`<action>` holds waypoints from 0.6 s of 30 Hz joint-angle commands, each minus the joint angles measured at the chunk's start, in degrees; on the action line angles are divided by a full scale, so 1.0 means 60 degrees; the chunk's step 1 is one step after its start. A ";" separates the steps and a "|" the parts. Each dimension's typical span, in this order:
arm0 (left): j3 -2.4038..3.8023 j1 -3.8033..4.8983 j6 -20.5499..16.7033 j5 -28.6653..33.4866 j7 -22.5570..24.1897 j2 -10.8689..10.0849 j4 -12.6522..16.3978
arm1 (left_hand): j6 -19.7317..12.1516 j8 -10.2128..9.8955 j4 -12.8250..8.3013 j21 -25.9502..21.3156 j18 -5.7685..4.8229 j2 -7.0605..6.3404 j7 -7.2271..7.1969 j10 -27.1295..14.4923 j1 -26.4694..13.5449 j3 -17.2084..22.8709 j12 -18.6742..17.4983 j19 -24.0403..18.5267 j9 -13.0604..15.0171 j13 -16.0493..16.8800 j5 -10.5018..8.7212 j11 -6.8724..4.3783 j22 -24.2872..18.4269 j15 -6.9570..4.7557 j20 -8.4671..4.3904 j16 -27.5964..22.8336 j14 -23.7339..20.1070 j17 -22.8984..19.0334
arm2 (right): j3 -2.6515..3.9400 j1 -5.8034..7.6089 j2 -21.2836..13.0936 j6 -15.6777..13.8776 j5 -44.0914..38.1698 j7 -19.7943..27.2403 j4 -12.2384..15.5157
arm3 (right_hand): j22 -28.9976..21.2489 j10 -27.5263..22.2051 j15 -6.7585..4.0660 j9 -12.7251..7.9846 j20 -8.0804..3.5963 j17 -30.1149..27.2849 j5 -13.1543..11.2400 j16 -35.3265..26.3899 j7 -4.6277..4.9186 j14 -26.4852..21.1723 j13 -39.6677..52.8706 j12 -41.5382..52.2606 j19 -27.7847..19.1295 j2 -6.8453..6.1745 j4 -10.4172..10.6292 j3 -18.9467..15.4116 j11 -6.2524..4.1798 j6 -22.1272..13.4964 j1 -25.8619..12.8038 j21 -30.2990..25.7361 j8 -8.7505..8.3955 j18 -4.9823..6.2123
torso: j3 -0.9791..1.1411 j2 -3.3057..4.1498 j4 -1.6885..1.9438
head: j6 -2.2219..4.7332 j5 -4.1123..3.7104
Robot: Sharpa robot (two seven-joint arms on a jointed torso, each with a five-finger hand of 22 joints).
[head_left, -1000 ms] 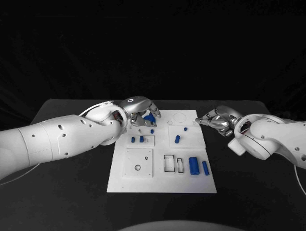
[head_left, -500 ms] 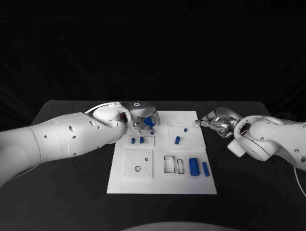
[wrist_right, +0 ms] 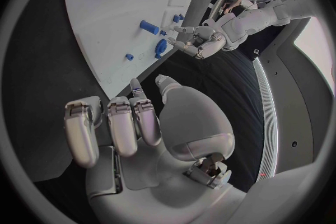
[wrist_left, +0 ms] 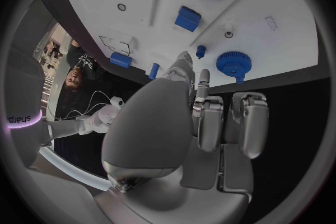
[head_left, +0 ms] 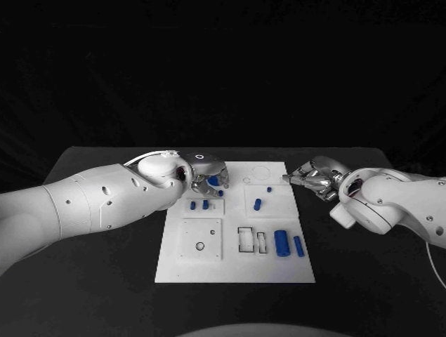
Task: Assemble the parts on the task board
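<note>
A matte black table [head_left: 101, 274] carried the white rectangular task board [head_left: 238, 270], with black drapery closing the room behind it. The small blue plastic parts [head_left: 282, 241] lay scattered over the board, and a blue toothed gear with a stem [wrist_left: 232, 63] sat near its far left corner. The left hand [head_left: 204, 172] hovered just above that gear, fingers apart and grasping nothing. The right hand [head_left: 317, 174] hung over bare table just off the board's far right edge, fingers curled inward and empty.
</note>
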 commanded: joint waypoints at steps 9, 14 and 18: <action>0.0006 -0.0074 0.0427 -0.0491 -0.0341 0.0149 -0.0069 | -0.0207 -0.0032 -0.0004 0.0023 -0.0072 0.0042 0.0050 -0.0166 0.0283 0.0379 -0.0097 0.1021 -0.0201 -0.0017 -0.0055 -0.0246 0.2516 -0.0273 -0.0159 0.0025 0.1013 0.2516 | -0.0002 -0.0006 0.0025 0.0193 -0.0030 -0.0050 0.0004 | 0.2509 0.1002 0.0059 0.0014 0.0045 0.2512 0.0058 0.0039 -0.0018 0.1012 0.2516 0.0027 0.1001 0.0008 -0.0007 -0.0023 0.0036 -0.0019 0.0059 0.0043 0.0051 -0.0065 | -0.0004 0.0003 0.0001 | 0.0000 0.0051; 0.0005 -0.0121 0.0450 -0.0560 -0.0438 0.0206 -0.0124 | -0.0243 -0.0018 -0.0007 0.0023 -0.0072 0.0063 0.0056 -0.0310 0.0307 0.0498 -0.0107 0.1021 -0.0265 -0.0020 -0.0055 -0.0289 0.2516 -0.0322 -0.0190 0.0025 0.1013 0.2516 | -0.0002 -0.0006 0.0023 0.0197 -0.0030 -0.0057 -0.0002 | 0.2509 0.1002 0.0059 0.0014 0.0045 0.2512 0.0058 0.0039 -0.0018 0.1012 0.2516 0.0027 0.1001 0.0008 -0.0007 -0.0023 0.0036 -0.0019 0.0059 0.0043 0.0051 -0.0065 | -0.0008 0.0003 -0.0003 | 0.0058 0.0055; 0.0005 -0.0146 0.0498 -0.0599 -0.0483 0.0262 -0.0191 | -0.0225 -0.0003 -0.0012 0.0023 -0.0072 0.0069 0.0060 -0.0383 0.0322 0.0562 -0.0107 0.1021 -0.0292 -0.0019 -0.0056 -0.0309 0.2516 -0.0351 -0.0206 0.0025 0.1013 0.2516 | -0.0002 -0.0006 0.0022 0.0204 -0.0030 -0.0063 0.0001 | 0.2509 0.1002 0.0059 0.0014 0.0045 0.2512 0.0058 0.0039 -0.0018 0.1012 0.2516 0.0027 0.1001 0.0008 -0.0007 -0.0023 0.0036 -0.0019 0.0059 0.0043 0.0051 -0.0065 | -0.0002 0.0006 0.0007 | 0.0037 0.0043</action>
